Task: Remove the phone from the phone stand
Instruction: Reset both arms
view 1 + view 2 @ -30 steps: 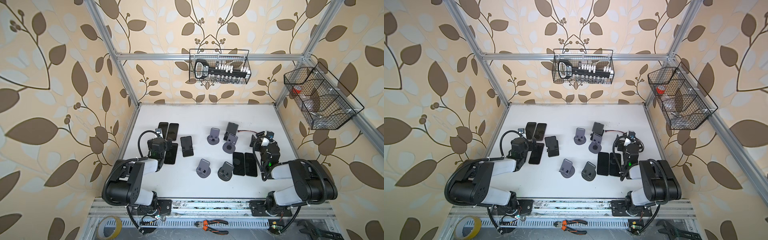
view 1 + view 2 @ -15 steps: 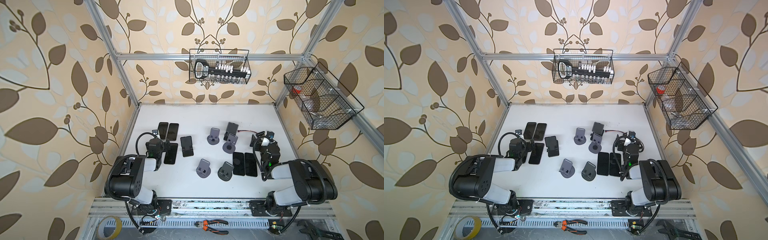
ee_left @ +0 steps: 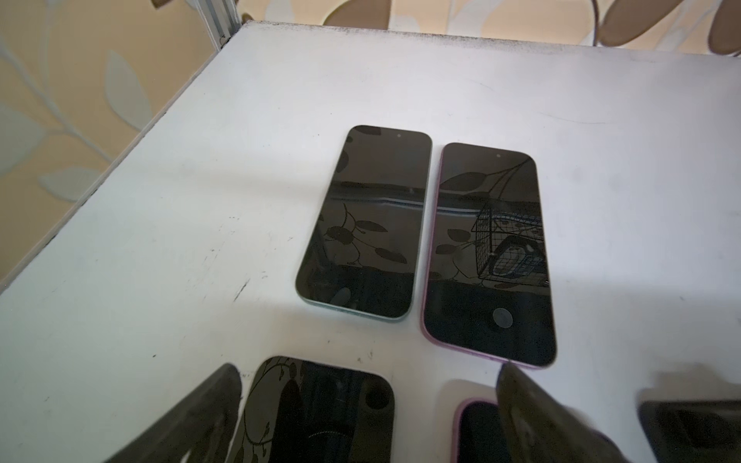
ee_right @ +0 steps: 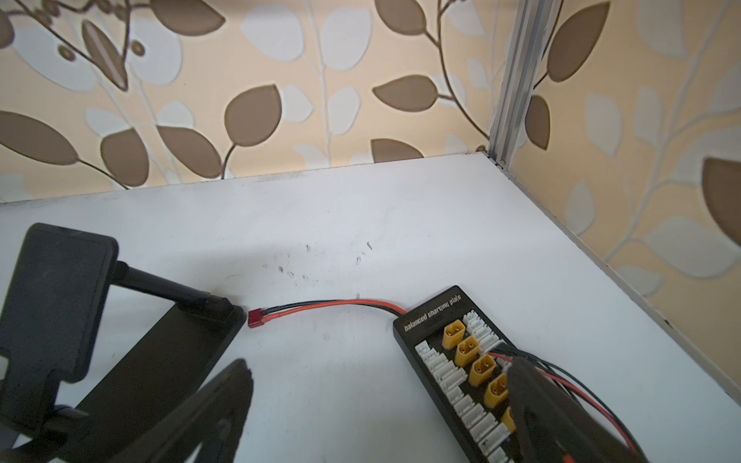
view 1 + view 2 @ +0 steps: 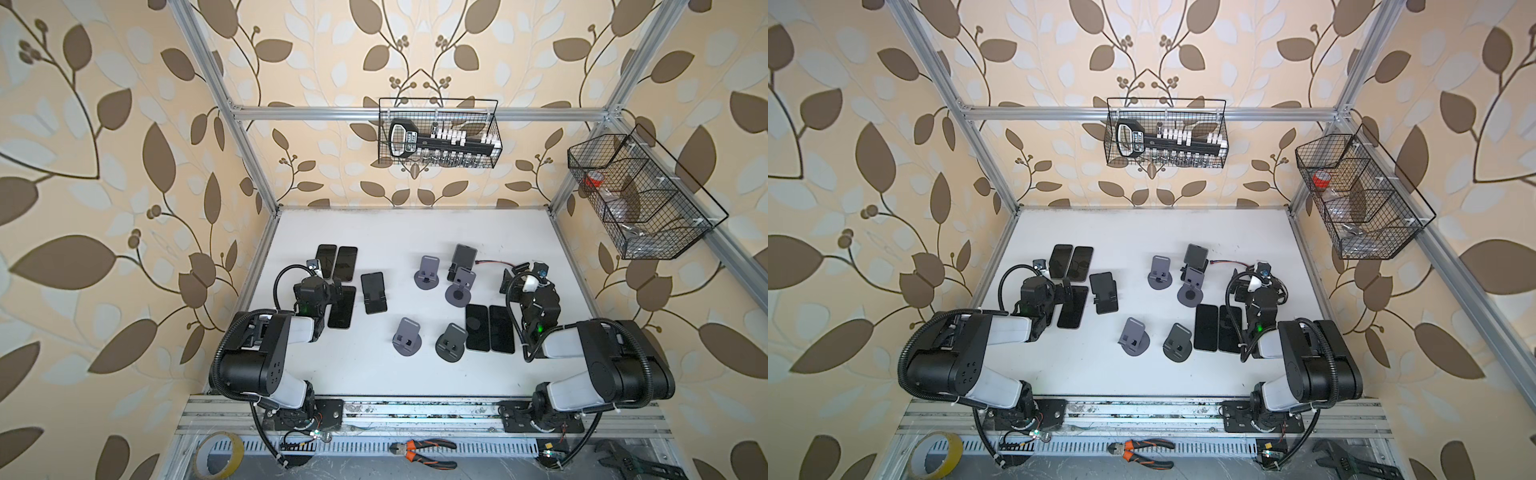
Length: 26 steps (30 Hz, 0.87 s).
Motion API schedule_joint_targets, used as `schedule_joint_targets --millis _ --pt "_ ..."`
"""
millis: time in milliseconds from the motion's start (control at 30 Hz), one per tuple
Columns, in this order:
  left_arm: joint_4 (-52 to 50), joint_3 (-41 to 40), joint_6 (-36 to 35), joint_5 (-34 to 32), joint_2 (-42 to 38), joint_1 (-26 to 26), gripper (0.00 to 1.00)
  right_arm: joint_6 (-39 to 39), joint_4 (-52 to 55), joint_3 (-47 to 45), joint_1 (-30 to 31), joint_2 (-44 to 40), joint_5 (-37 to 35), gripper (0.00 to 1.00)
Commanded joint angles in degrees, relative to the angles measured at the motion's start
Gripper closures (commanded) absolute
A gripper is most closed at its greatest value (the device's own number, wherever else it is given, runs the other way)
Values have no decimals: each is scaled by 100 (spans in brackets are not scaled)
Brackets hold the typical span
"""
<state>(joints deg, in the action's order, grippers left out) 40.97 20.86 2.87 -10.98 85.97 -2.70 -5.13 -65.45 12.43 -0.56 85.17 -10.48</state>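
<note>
The phone is black and leans on a dark phone stand left of the table's middle; both top views show it. My left gripper hangs open just left of it, low over flat phones. In the left wrist view its fingers straddle a dark phone with nothing gripped. My right gripper is open at the right side, above a black charging plate, and holds nothing.
Two phones lie side by side ahead of the left gripper. Several empty grey stands and a black stand occupy the middle. Two more flat phones lie near the right arm. A red-black wire runs from the plate.
The left arm's elbow has folded back toward its base, while its gripper has stayed almost in place over the flat phones. The right arm has not moved.
</note>
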Motion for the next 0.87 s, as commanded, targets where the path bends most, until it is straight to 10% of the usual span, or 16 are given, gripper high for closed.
schedule_joint_targets --millis 0,833 --pt "248 72 -59 -136 -33 -29 1 -59 -140 -21 -5 34 -31 0" --pt "342 37 -100 -330 -19 -130 1 -59 -137 -24 1 33 -24 0"
